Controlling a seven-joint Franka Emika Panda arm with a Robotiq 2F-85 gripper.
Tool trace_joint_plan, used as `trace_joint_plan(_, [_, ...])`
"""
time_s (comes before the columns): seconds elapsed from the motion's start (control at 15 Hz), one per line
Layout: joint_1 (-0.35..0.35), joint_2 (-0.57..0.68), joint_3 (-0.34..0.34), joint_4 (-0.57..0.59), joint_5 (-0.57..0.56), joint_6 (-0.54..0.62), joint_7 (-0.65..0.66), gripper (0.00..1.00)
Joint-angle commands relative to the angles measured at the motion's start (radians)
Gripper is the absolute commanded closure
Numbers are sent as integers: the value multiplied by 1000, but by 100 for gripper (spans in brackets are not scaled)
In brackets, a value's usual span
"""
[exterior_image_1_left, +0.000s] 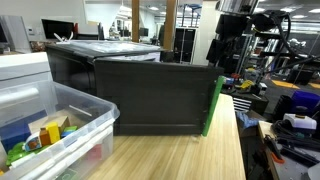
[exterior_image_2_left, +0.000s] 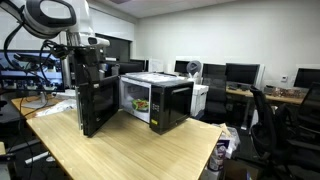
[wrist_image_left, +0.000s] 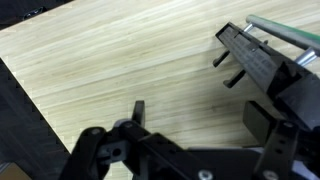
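A black microwave (exterior_image_2_left: 165, 103) stands on a light wooden table (exterior_image_2_left: 130, 150) with its door (exterior_image_2_left: 93, 97) swung wide open; food shows inside. In an exterior view the door (exterior_image_1_left: 150, 95) fills the middle as a dark panel with a green edge. My gripper (exterior_image_2_left: 88, 47) hangs by the top outer edge of the door, also seen in an exterior view (exterior_image_1_left: 226, 55). In the wrist view the gripper (wrist_image_left: 200, 113) is open and empty above the tabletop (wrist_image_left: 120, 50), and the door's edge (wrist_image_left: 258, 62) lies just past the fingers at the upper right.
A clear plastic bin (exterior_image_1_left: 70, 125) of coloured items sits near the table edge. A white appliance (exterior_image_2_left: 199, 98) stands behind the microwave. Office chairs (exterior_image_2_left: 270, 125), desks and monitors (exterior_image_2_left: 240, 74) fill the room beyond.
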Motion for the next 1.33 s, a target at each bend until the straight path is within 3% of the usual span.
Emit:
trace_joint_plan(0.0, [23, -27, -13, -42, 8, 25, -59, 0])
trace_joint_plan(0.4, [56, -73, -22, -72, 19, 0, -120, 0])
trace_joint_plan(0.73, [125, -180, -39, -108, 74, -49, -196, 0])
trace_joint_plan(0.93, [167, -213, -46, -72, 123, -107, -231, 0])
trace_joint_plan(1.07, [186, -273, -47, -108, 146, -121, -245, 0])
trace_joint_plan(1.27, [189, -260, -40, -72, 149, -129, -238, 0])
